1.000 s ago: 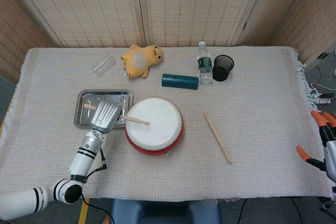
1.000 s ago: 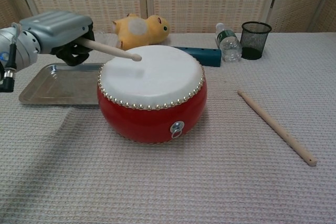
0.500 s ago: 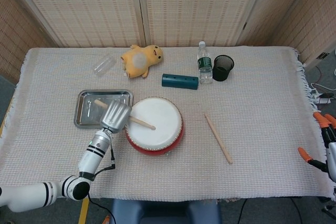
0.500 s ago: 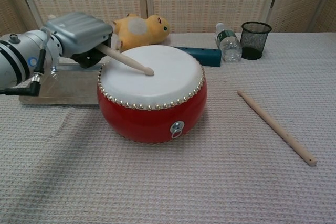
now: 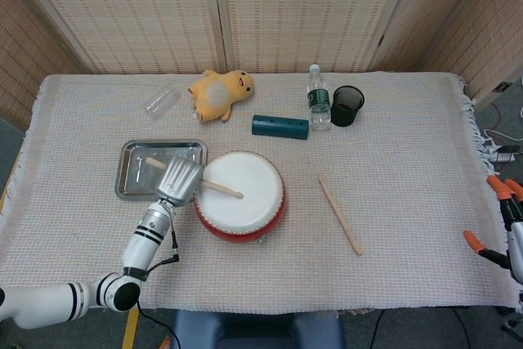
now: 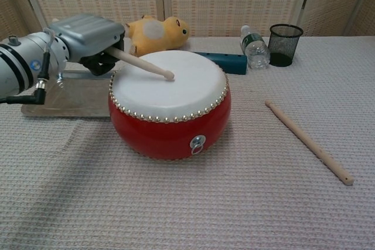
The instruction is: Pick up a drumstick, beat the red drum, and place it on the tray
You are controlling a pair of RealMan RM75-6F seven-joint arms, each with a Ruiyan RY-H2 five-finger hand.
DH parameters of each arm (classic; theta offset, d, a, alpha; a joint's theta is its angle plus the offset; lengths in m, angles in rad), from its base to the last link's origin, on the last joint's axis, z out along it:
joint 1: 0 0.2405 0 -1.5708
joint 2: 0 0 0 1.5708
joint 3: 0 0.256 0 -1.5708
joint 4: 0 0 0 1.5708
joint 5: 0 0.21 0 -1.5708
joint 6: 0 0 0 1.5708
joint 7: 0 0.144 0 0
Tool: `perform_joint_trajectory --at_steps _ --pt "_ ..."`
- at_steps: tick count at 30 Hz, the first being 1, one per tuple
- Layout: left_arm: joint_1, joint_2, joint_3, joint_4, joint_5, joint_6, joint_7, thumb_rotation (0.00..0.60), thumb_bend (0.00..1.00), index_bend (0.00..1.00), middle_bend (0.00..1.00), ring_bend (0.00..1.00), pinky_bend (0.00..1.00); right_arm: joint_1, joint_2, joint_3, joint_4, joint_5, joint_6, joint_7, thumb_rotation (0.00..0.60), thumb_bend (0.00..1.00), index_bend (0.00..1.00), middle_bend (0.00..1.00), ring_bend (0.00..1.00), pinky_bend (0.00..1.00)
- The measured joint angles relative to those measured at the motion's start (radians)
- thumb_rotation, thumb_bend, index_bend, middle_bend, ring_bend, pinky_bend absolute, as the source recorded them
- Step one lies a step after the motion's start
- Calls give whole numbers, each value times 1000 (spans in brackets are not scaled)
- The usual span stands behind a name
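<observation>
Left hand [image 6: 88, 36] grips drumstick [image 6: 143, 65]; long axis runs left-right, tip pointing right over white drum [image 6: 170, 106] skin. Right hand [image 5: 511, 226] at frame edge: state unclear. Tray [image 5: 131, 171] beside drum.

No legible text, brand or number can be read; the clear plastic water bottle's [image 5: 319, 100] green label is blurred.
</observation>
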Motion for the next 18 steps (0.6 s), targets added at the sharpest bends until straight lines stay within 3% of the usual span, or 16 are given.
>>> perform_joint_trajectory --at_steps 3,11,18 --pt "1 3 -4 -11 -4 6 17 600 866 1000 1000 1000 1000 0 1 0 1 0 0 -1 600 194 0 142 6 59" --pt "3 29 -40 -56 -13 13 -185 600 865 1000 1000 1000 1000 -4 0 -1 2 4 2 2 600 194 0 142 5 59" --pt "-20 8 21 16 19 17 -25 600 865 1000 1000 1000 1000 -3 1 -1 3 5 0 2 600 194 0 142 5 59"
